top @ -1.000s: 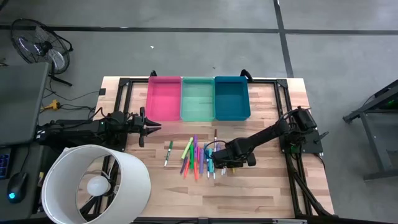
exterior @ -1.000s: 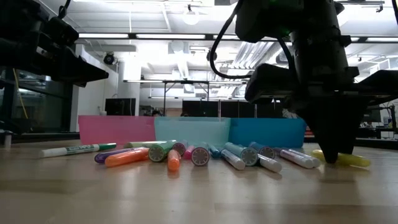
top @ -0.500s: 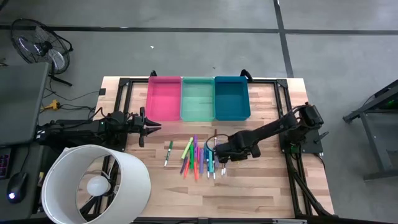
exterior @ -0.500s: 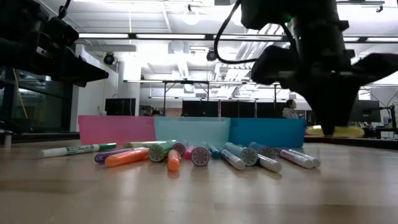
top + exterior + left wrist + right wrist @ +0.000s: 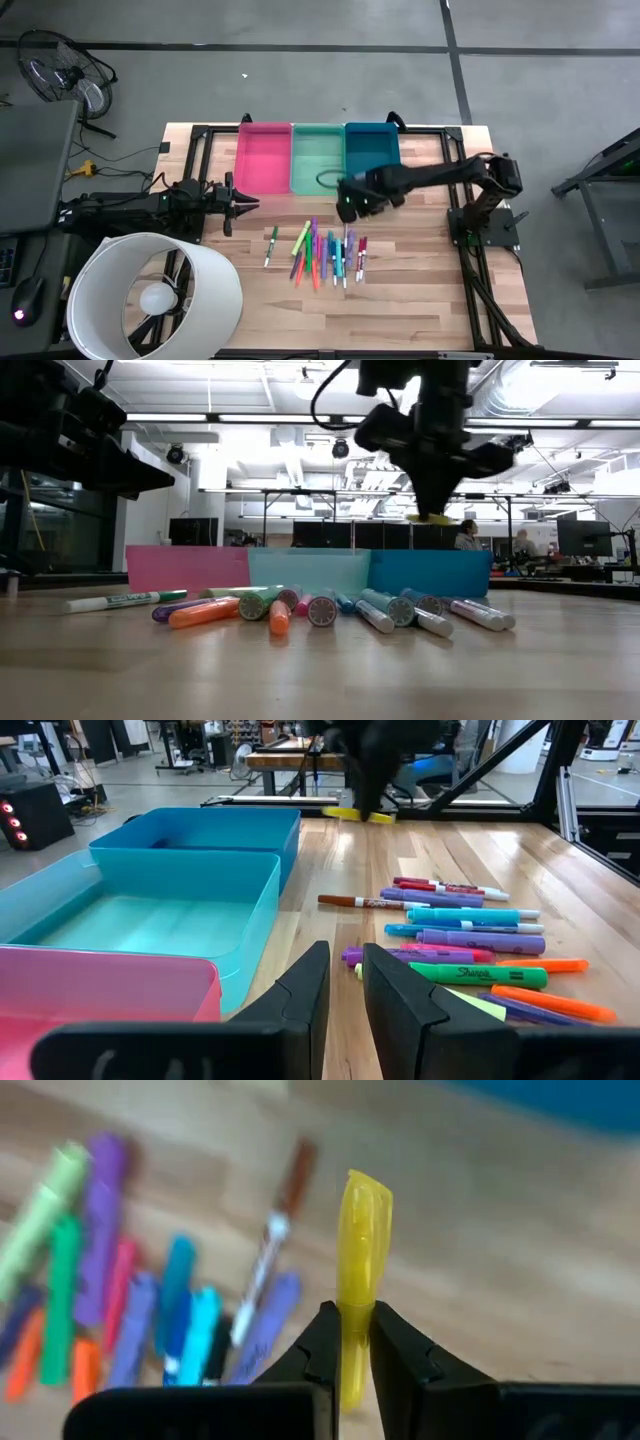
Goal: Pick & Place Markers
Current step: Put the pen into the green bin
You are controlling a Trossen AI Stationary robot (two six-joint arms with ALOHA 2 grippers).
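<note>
Yellow marker [image 5: 357, 1270]: clamped upright between dark fingers, lifted above the tabletop. Remaining markers [image 5: 322, 254]: mixed colours, lying flat, loosely clustered on the wood.

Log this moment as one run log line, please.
right pincer: shut on yellow marker, raised near bins | left pincer: idle at table's left edge | other markers: on table

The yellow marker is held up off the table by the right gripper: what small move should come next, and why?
Probably carry it on over a bin. The right gripper is shut on the yellow marker, lifted above the table near the green bin and blue bin, not yet over either. Which bin is meant cannot be told.
</note>
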